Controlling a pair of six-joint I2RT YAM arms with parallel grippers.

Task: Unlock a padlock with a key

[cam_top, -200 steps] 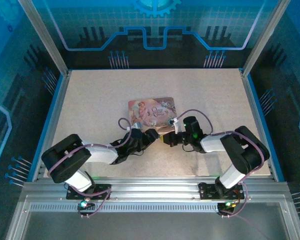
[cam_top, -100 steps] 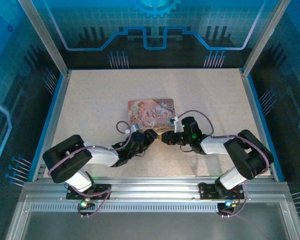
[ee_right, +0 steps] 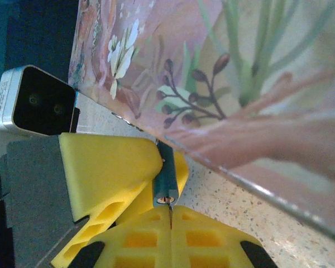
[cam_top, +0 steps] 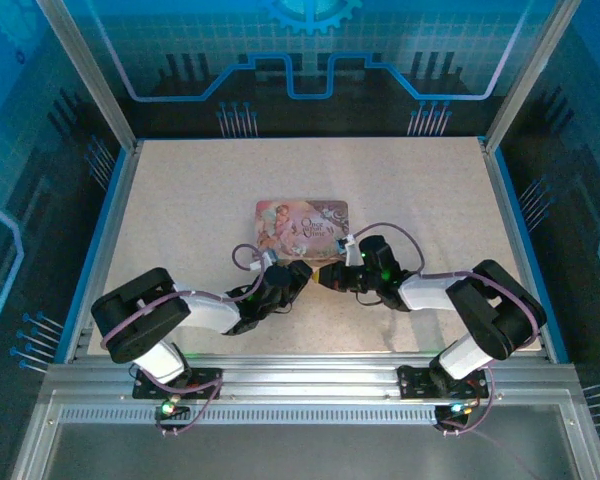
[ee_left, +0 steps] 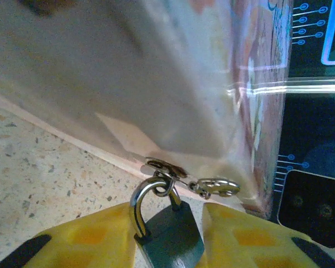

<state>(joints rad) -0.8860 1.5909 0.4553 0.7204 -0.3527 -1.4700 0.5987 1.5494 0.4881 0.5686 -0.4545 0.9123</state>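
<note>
- Right jaws: closed all the way, the yellow pads (ee_right: 212,240) pressed flat together. The key (ee_right: 170,212) is pinched in the seam between them, with a thin dark sliver poking out past the tips.
- Straight ahead of the right jaws, the key tip sits at the round keyhole end of the padlock (ee_right: 166,185). Whether it has gone in, I cannot tell.
- Left jaws: closing on the padlock body, which stands tilted between the yellow pads with a gap still at its left flank. The bluish-grey body stands between the tips.
- The shackle (ee_left: 138,204) rises just beyond the left tips. A small ring is threaded on it and links to a little metal clasp (ee_left: 215,187), which lies just ahead and a little right of those tips.
- Top view: the two sets of jaws meet tip to tip low over the tabletop (ee_left: 39,167). The left comes in from the left, the right from the right, and the padlock is where they meet.
- Tin box (cam_top: 302,225): just beyond both sets of jaws, lying flat, its pink illustrated lid showing flowers and stems. The clasp lies at the foot of its near wall.
- The speckled beige tabletop runs under the jaws and on past the tin.
</note>
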